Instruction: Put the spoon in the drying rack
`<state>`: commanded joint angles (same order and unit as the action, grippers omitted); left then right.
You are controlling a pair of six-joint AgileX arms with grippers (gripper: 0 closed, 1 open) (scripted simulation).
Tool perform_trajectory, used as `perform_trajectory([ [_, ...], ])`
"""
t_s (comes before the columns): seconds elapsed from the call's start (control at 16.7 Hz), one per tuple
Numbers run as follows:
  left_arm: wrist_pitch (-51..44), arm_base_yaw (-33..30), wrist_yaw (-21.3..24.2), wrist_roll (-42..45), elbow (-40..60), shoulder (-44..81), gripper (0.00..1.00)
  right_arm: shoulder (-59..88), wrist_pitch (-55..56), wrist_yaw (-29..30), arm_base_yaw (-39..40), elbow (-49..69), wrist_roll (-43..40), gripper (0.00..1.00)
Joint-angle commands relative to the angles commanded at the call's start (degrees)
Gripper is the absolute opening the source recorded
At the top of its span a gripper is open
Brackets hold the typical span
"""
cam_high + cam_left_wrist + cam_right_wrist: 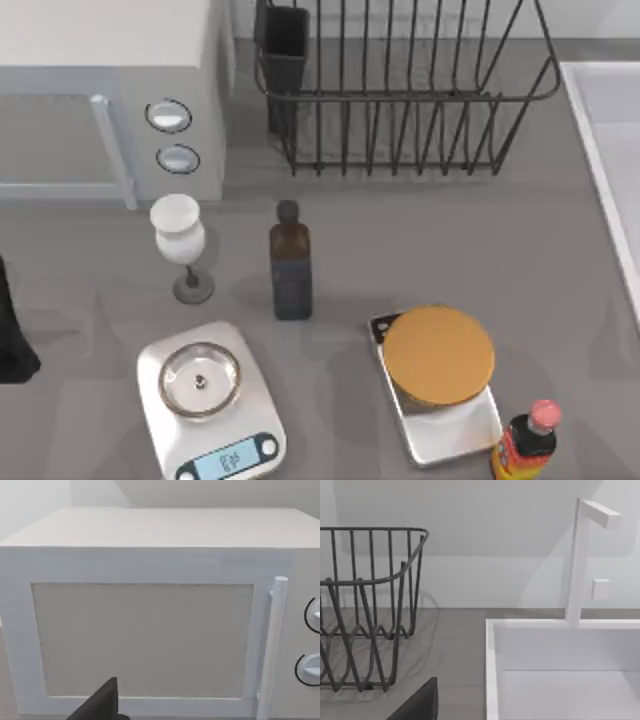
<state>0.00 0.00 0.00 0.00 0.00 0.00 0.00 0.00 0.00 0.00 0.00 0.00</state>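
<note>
Partly cropped drying rack (400, 95)

- You get bright, even light with no glare.
- Soft shadows fall beside the drying rack (400, 90), wine glass (180, 245) and dark bottle (290, 265) on the table (450, 240).
- Every edge stays crisp.

The drying rack (400, 90) stands at the table's back, between the microwave (110, 90) left and sink (610, 130) right.
</note>
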Motion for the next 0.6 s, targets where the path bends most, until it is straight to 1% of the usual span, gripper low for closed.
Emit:
perform_trajectory([
  [0.18, 0.00, 0.00, 0.00, 0.00, 0.00, 0.00, 1.00, 0.69, -0.61, -0.03, -0.38, 0.63, -0.61, 1.00],
  [0.3, 0.00, 0.00, 0.00, 0.00, 0.00, 0.00, 1.00, 3.77, -3.25, -0.11, -2.08, 3.32, -3.21, 1.00],
  [0.42, 0.00, 0.00, 0.00, 0.00, 0.00, 0.00, 1.00, 9.28, -7.59, -0.16, -4.92, 7.62, -7.44, 1.00],
  [0.6, 0.00, 0.00, 0.00, 0.00, 0.00, 0.00, 1.00, 21.84, -16.50, -0.15, -10.66, 15.97, -16.03, 1.00],
])
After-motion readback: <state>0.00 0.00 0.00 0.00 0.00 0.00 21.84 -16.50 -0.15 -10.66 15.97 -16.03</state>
